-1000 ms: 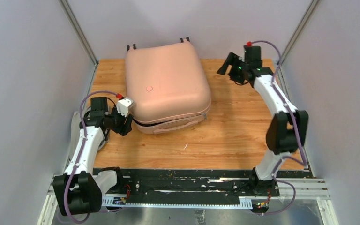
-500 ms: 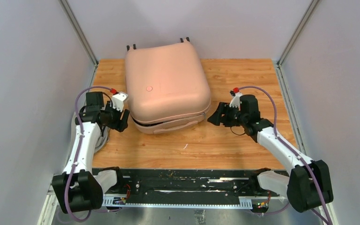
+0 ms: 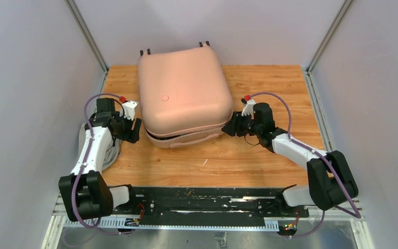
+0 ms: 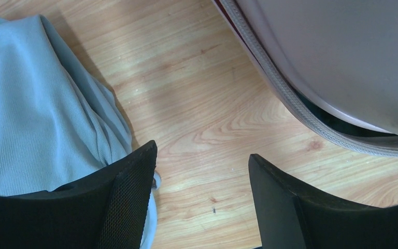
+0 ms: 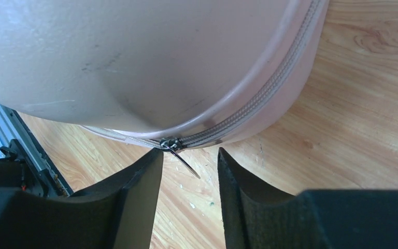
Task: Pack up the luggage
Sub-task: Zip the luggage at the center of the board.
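Luggage (image 3: 184, 96): laid flat at far centre of table (image 3: 259, 155); pale pink shell, rounded corners, near seam gaping unzipped. Set right gripper (image 5: 190, 155) at near-right corner, jaws narrowly apart astride zipper pull (image 5: 184, 160), probably to draw it. Parked left gripper (image 4: 202, 155) near-left, jaws apart, empty, beside blue-grey cloth (image 4: 36, 104).

Inside of luggage (image 3: 184, 96) hidden — cloth (image 4: 36, 114) cut off at left wrist view's edge.

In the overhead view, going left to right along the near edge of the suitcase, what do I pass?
left gripper → luggage → right gripper
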